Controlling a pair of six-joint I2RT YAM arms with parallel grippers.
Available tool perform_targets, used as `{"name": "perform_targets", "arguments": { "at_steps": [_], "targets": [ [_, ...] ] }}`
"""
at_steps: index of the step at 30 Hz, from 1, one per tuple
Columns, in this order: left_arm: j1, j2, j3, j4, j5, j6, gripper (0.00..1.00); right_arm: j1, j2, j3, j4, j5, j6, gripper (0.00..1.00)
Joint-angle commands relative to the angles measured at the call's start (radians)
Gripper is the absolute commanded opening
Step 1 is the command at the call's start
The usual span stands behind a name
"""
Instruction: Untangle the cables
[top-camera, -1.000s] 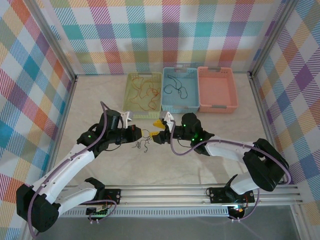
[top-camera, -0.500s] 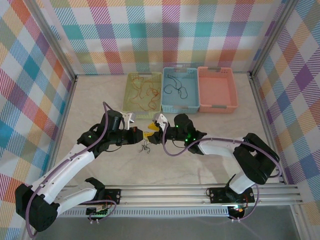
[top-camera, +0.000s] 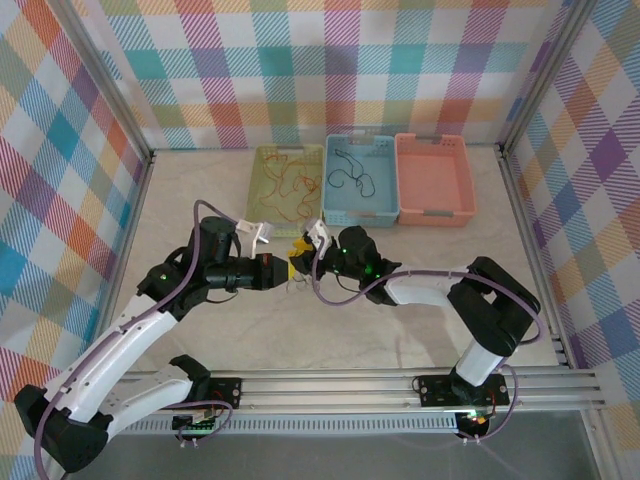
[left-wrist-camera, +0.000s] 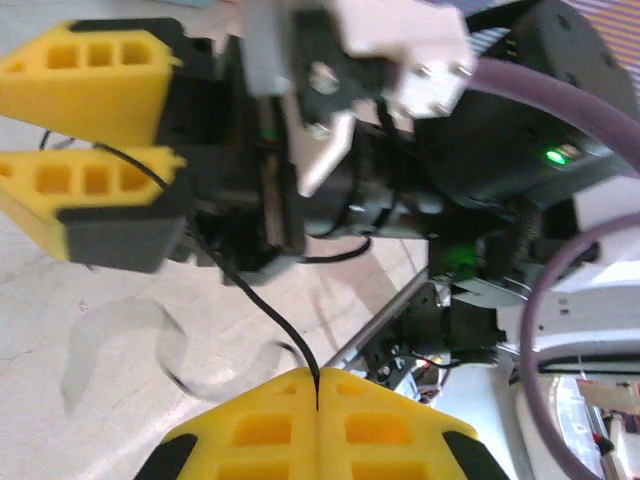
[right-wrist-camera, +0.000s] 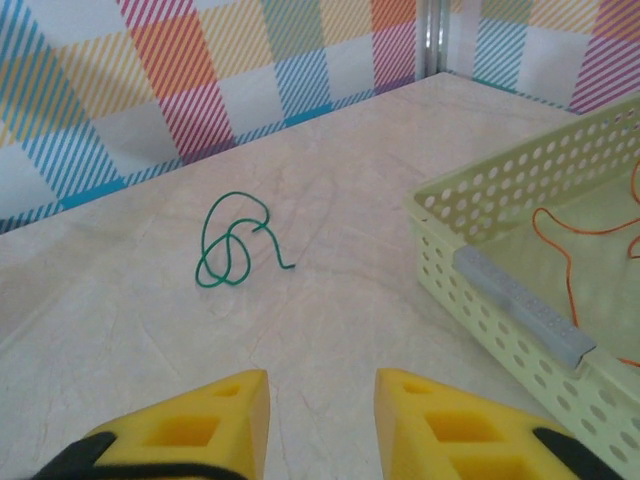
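A thin black cable (left-wrist-camera: 250, 295) runs up out of my left gripper (left-wrist-camera: 318, 375), whose yellow fingers are shut on it. In the left wrist view that strand passes through the gap between my right gripper's fingers (left-wrist-camera: 95, 75), which stand apart. From above, the left gripper (top-camera: 281, 271) and right gripper (top-camera: 297, 254) meet tip to tip at mid-table. My right gripper (right-wrist-camera: 322, 382) is open with bare table between its fingers. A green cable (right-wrist-camera: 235, 245) lies coiled on the table beyond it. Orange and red cables (top-camera: 288, 185) lie in the yellow-green basket (top-camera: 255, 190).
A blue basket (top-camera: 333, 205) holds a black cable (top-camera: 352, 180); a pink basket (top-camera: 467, 180) stands to its right. The yellow-green basket's wall (right-wrist-camera: 500, 270) is close on the right in the right wrist view. Plaid walls enclose the table; a rail runs along the near edge.
My right gripper has moved left up against the left gripper, and its fingers have come closer together. The left arm has risen a little, still gripping the black cable.
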Motion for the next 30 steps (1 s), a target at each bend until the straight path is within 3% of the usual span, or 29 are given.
{"name": "perform_targets", "arguments": {
  "at_steps": [1,8,16,30],
  "targets": [
    [-0.014,-0.039,0.052,-0.054,0.068,0.007,0.0,0.004,0.017,0.031,0.052,0.071,0.028,0.3],
    [-0.016,-0.11,0.119,-0.124,0.123,0.015,0.0,-0.027,0.026,0.032,0.031,0.162,0.049,0.18],
    [-0.016,-0.183,0.219,-0.233,0.138,0.036,0.0,-0.125,0.042,-0.007,0.05,0.168,0.165,0.08],
    [-0.016,-0.284,0.497,-0.436,0.077,0.082,0.0,-0.245,0.048,-0.028,-0.019,0.174,0.299,0.06]
  ]
}}
